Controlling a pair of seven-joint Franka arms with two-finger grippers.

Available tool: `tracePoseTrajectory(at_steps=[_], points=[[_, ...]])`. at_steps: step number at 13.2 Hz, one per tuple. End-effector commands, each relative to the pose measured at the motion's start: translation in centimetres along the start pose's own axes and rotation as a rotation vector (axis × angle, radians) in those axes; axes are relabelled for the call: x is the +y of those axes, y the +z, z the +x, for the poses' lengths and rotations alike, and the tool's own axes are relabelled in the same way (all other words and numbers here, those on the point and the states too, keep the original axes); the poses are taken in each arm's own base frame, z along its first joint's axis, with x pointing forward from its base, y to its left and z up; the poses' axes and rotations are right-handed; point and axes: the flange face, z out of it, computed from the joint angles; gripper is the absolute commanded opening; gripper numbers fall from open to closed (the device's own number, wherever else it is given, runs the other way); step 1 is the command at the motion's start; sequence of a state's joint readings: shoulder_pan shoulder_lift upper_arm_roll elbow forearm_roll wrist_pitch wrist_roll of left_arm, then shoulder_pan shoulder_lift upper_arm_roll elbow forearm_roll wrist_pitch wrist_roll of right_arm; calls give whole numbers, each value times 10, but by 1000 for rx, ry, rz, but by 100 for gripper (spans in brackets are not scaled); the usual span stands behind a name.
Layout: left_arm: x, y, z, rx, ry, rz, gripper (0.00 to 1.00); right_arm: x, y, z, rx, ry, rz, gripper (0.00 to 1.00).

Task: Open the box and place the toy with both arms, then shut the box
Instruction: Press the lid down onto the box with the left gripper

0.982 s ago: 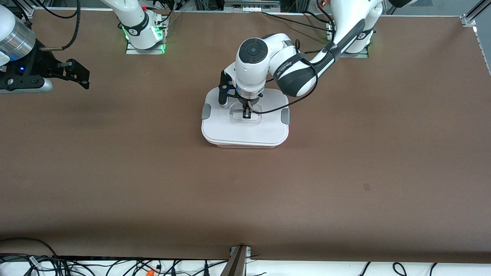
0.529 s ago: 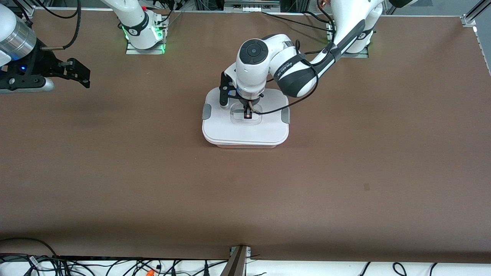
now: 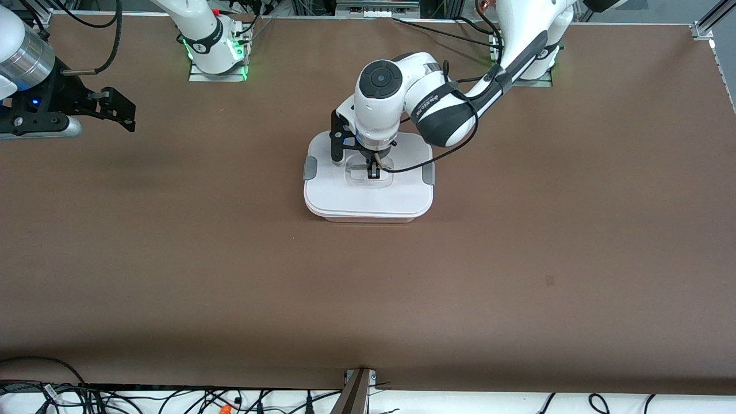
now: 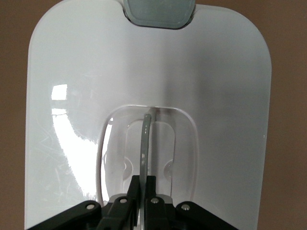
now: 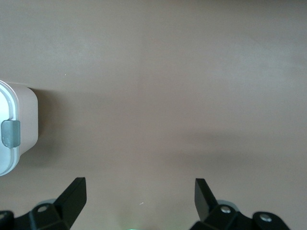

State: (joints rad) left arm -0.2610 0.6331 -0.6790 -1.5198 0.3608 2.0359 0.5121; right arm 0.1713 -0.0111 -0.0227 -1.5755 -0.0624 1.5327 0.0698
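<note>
We see the box (image 3: 368, 183) sitting just above the middle of the front view, lid (image 3: 368, 192) on, its longer sides running across the frame between two grey clips (image 3: 310, 167). The left end effector (image 3: 372, 171) stands directly on top of it, reaching straight down into the clear recessed handle (image 4: 146, 143), fingers pinched tight on the thin handle bar, so we judge any lift goes straight up. The right end effector (image 3: 118, 109) waits at the upper left of the frame, over bare bench (image 3: 368, 299), fingers spread wide and holding nothing, well apart from the box. No toy shows anywhere.
</note>
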Motion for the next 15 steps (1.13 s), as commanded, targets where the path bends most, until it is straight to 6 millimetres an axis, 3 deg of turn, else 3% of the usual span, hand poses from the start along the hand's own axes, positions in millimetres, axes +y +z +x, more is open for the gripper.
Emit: tracePoseTrajectory(at_steps=[1, 4, 9, 15], points=[[-4, 14, -10, -39, -25, -12, 0, -2, -7, -3, -4, -3, 7, 100], [-7, 21, -8, -29, -49, -20, 0, -4, -8, -2, 1, 5, 7, 100], [-11, 16, -9, -16, -113, -25, 0, -20, -7, -1, 3, -32, 6, 100], [-10, 16, -10, -15, -116, -35, 0, -21, -6, -1, 3, -39, 4, 100]])
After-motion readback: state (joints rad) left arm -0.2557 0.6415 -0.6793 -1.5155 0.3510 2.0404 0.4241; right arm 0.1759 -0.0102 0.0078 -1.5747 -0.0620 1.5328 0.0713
